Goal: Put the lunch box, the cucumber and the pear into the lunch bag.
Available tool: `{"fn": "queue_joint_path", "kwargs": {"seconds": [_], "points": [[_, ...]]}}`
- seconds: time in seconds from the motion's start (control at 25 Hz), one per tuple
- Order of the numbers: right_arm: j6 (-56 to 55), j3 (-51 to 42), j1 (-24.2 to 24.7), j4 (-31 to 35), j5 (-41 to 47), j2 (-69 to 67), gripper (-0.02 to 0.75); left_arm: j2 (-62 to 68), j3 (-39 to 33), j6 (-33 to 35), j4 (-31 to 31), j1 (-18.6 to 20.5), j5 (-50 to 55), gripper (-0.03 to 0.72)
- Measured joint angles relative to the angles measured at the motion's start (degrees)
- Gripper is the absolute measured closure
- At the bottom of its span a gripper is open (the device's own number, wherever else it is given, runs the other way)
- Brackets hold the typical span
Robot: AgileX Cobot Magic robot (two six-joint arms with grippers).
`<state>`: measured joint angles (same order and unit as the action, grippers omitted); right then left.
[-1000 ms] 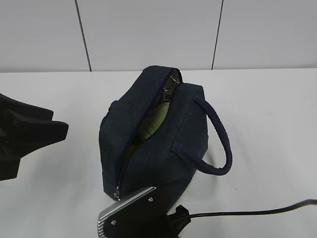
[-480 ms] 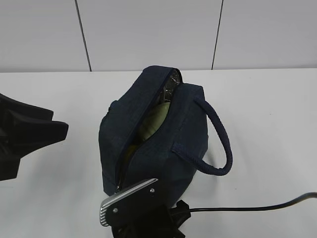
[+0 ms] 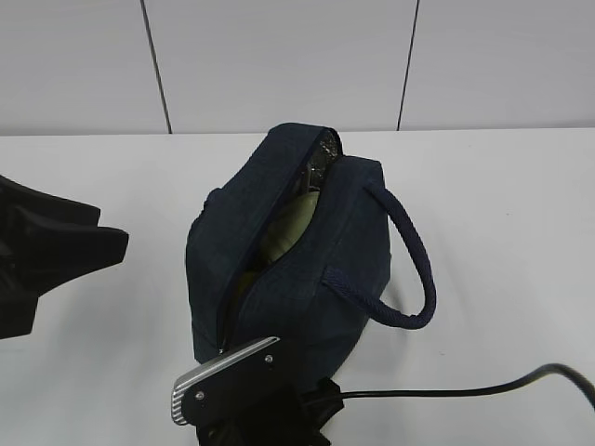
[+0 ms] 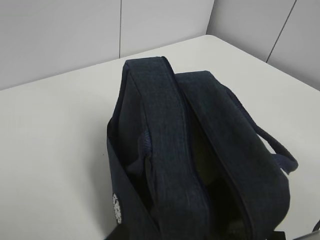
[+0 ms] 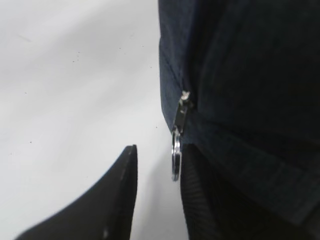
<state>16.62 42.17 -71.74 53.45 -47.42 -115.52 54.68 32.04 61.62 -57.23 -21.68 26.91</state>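
The navy lunch bag stands mid-table with its top zipper open. Inside it show the sage-green lid of the lunch box and, lower in the slit, a yellowish patch of the pear. The cucumber is hidden. My right gripper is at the bag's near end. In the right wrist view this gripper is open, and the metal ring pull hangs between the fingers, close against the right one. My left gripper is open and empty, left of the bag. The left wrist view looks down along the bag.
A rope handle loops out on the bag's right side. A black cable runs along the table front right. White table lies around the bag, and a panelled wall stands behind.
My right gripper has moved up to the bag's near end and shifted a little left. The bag and the left arm have not moved.
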Motion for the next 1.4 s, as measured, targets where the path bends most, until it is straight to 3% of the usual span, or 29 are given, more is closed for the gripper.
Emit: {"fn": "queue_joint_path", "kwargs": {"seconds": [0.2, 0.32, 0.4, 0.96, 1.4], "points": [[0.3, 0.0, 0.0, 1.0, 0.0, 0.0, 0.548, 0.0, 0.0, 0.0, 0.0, 0.0, 0.0, 0.411], [1.1, 0.0, 0.1, 3.0, 0.0, 0.0, 0.69, 0.0, 0.0, 0.0, 0.0, 0.0, 0.0, 0.411], [1.6, 0.0, 0.1, 3.4, -0.1, 0.0, 0.736, 0.0, 0.0, 0.0, 0.0, 0.0, 0.0, 0.411], [10.9, 0.0, 0.0, 1.8, 6.3, 9.5, 0.738, 0.0, 0.0, 0.0, 0.0, 0.0, 0.1, 0.411], [25.4, 0.0, -0.1, 9.5, 8.1, 19.6, 0.738, 0.0, 0.0, 0.0, -0.2, 0.0, 0.1, 0.411]]}}
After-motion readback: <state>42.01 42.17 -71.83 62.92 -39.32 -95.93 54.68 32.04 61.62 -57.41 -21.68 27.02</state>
